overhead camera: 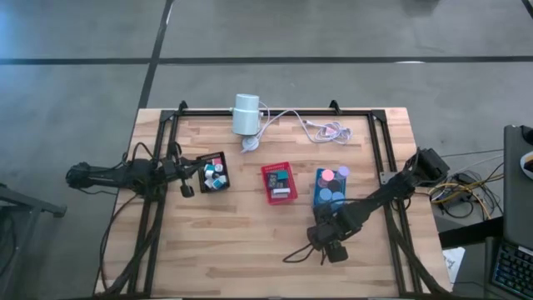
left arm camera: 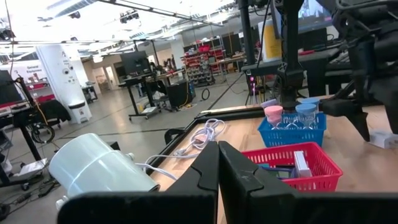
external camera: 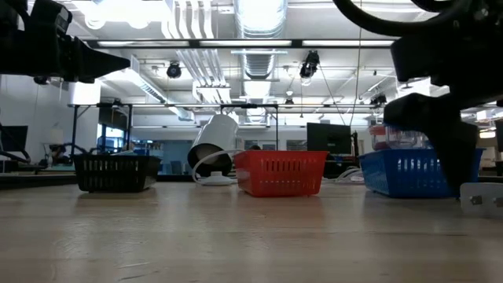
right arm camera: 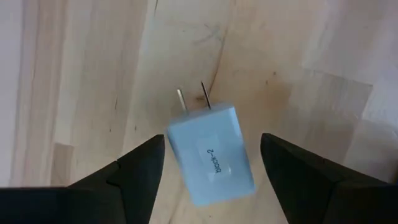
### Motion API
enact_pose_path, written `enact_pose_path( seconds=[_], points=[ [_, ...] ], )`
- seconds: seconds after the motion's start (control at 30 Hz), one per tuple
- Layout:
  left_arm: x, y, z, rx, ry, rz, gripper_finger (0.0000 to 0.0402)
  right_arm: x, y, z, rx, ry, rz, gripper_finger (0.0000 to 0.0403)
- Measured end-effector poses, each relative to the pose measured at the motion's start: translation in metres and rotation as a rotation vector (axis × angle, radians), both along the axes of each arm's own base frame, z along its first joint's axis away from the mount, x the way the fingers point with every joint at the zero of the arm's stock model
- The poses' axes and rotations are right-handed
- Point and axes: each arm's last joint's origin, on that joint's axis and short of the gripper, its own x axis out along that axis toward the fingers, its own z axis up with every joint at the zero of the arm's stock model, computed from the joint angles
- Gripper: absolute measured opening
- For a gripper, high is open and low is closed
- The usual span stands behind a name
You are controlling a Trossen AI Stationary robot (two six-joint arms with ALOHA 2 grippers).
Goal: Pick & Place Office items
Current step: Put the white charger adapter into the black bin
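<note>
Right claw (right arm camera: 211,162) spread wide over a pale blue plug (right arm camera: 211,155).
Plug lies loose on the desk (right arm camera: 298,50), its near end in full view; left claw (left arm camera: 217,168) shut empty.

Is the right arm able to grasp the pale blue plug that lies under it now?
Probably yes. The right gripper is open, a finger on each side of the plug, which lies flat on the bare table. Nothing blocks the way.

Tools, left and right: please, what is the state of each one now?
Left tool: closed, holding nothing visible.
Right tool: open, fingers apart on either side of a pale blue plug adapter on the table.
</note>
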Motion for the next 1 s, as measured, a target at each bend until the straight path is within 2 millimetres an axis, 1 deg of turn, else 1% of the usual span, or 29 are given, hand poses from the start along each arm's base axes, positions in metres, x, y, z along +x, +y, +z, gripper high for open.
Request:
enact_pose_path(
  seconds=[0.1, 0.17, 0.33, 0.37, 0.57, 0.77, 0.83, 1.0],
  points=[
    [0.0, 0.0, 0.0, 0.0, 0.0, 0.0, 0.0007, -0.001, 0.0, -0.002, 0.004, -0.001, 0.001, 0.0246],
    [0.0, 0.0, 0.0, -0.005, -0.001, -0.001, 0.0007, -0.001, 0.0, -0.003, 0.008, -0.004, 0.002, 0.0227],
    [0.0, 0.0, 0.0, -0.021, -0.006, -0.001, 0.0007, -0.002, -0.001, -0.005, 0.011, -0.011, 0.017, 0.0154],
    [0.0, 0.0, 0.0, -0.022, -0.006, -0.002, 0.0007, -0.002, -0.001, -0.005, 0.011, -0.012, 0.018, 0.0147],
    [0.0, 0.0, 0.0, -0.025, -0.007, -0.002, 0.0007, 0.003, 0.002, -0.001, 0.021, -0.036, 0.034, 0.0147],
    [0.0, 0.0, 0.0, -0.025, -0.007, -0.002, 0.0007, 0.011, 0.006, 0.015, 0.043, -0.106, 0.057, 0.0147],
    [0.0, 0.0, 0.0, -0.025, -0.007, -0.002, 0.0007, 0.013, 0.007, 0.024, 0.063, -0.166, 0.076, 0.0147],
    [0.0, 0.0, 0.0, -0.04, -0.012, -0.003, 0.0007, 0.012, 0.003, 0.057, 0.132, -0.455, 0.115, 0.0147]
  ],
)
